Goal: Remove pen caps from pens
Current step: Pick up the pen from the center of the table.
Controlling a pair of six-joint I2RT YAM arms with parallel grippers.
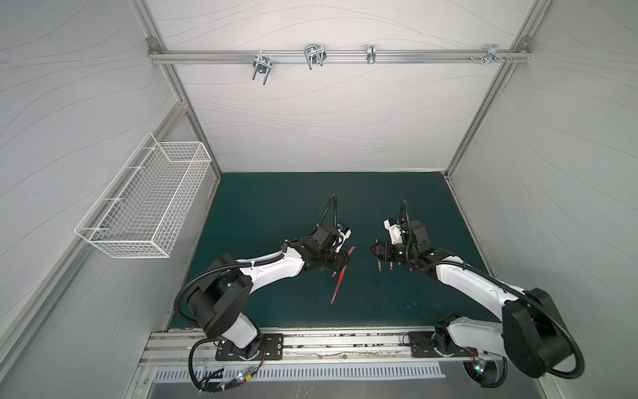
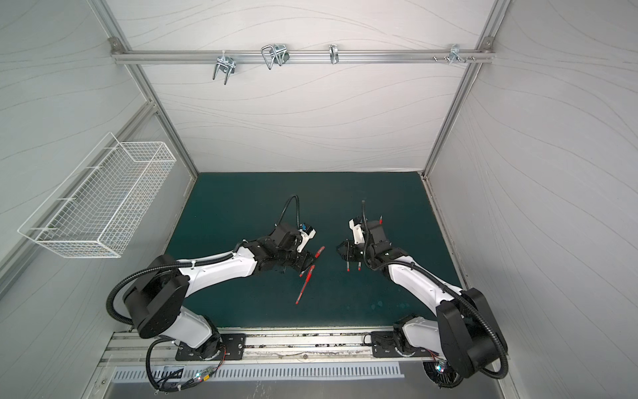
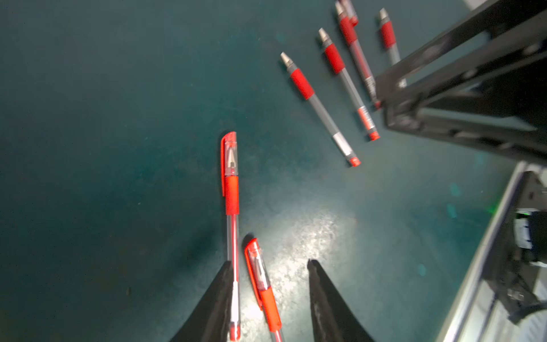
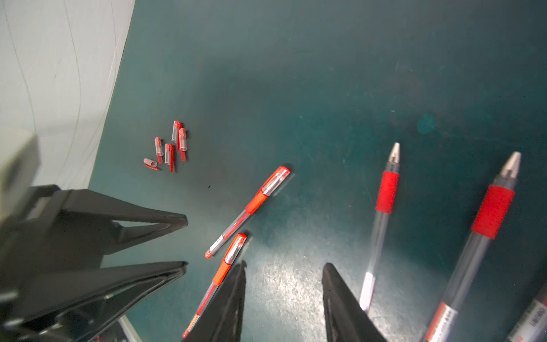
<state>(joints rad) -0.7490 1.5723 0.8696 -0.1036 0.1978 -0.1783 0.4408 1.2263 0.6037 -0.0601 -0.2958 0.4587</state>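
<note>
Jaws of the left tool [image 3: 269, 261] stand apart with nothing clamped between them. One capped pen [image 3: 270, 308] lies flat on the green bench [image 3: 118, 148] in the gap. Its cap [image 3: 256, 266] is about level with the fingertips and, as far as the slightly blurred wrist view shows, touches neither finger. A second capped pen [image 3: 231, 195] runs along the inner edge of one finger and reaches well beyond its tip, cap end farthest from the tool; whether it touches that finger I cannot tell. Farther out past the tips and off to one side, at least four uncapped pens [image 3: 302, 84] lie roughly parallel with bare grey points. The right tool [image 4: 284, 263] is also open and holds nothing; only bare bench shows between its fingers. Uncapped pens lie just outside one of its fingers, pointing away from the tool. Both capped pens lie outside the other finger, the nearer one partly hidden behind it. Well beyond its tips, five loose caps [image 4: 168, 148] sit in a tight cluster near the bench edge by the white wall [image 4: 44, 88]. In both top views the two tools hang low, tip facing tip, near but apart.
</note>
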